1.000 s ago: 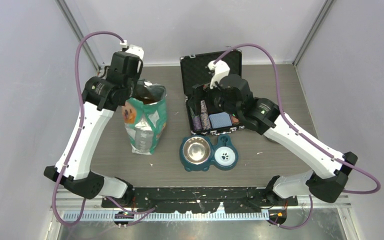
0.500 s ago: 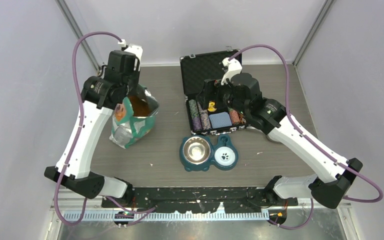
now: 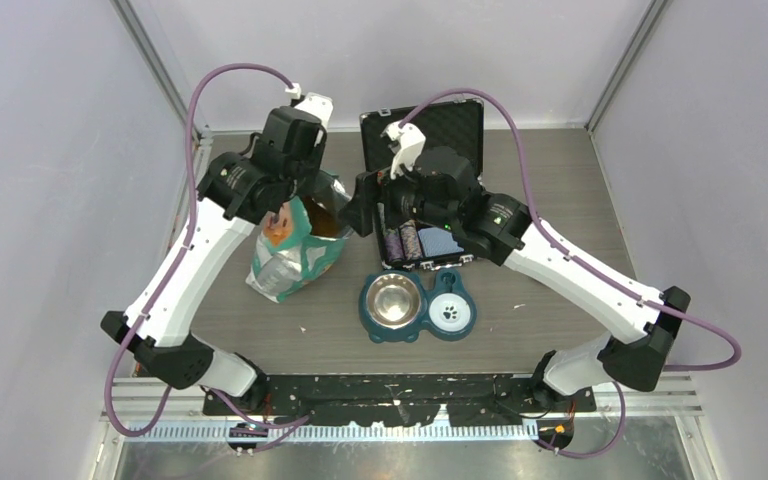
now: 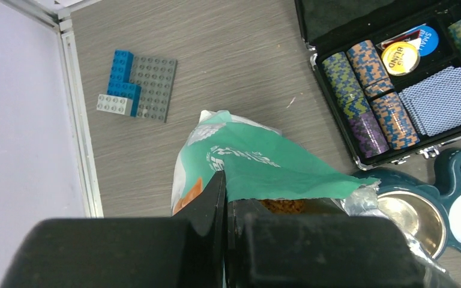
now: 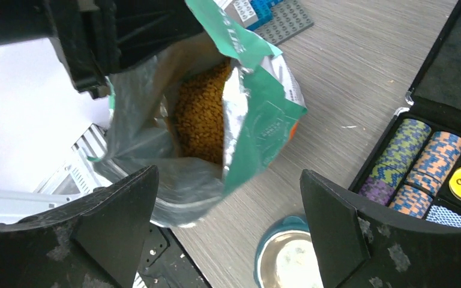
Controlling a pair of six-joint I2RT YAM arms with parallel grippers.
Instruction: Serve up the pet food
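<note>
The pet food (image 5: 201,114) sits as a heap of small orange-brown pellets down inside the open bag (image 5: 264,120), its foil lining spread wide around it. None of it shows in the bowls. The teal-and-white bag stands on the left half of the counter (image 3: 600,190), leaning, with its mouth turned up and toward the far side. The left claw (image 4: 225,192) is clenched on the bag's torn top edge, its two fingers pressed together with the green flap pinched between them. The right claw (image 5: 228,174) is released, its fingers spread wide. It hangs just to the right of the bag's mouth, touching nothing. Just to the right of the bag and nearer the arm bases lies a teal feeder (image 3: 418,305) holding a steel bowl (image 3: 392,300) and a white bowl (image 3: 449,313) marked with a paw print. Behind the feeder is an open black case (image 3: 425,130) with rows of poker chips (image 4: 366,90). A few flat bricks (image 4: 135,84) lie at the counter's far left corner.
</note>
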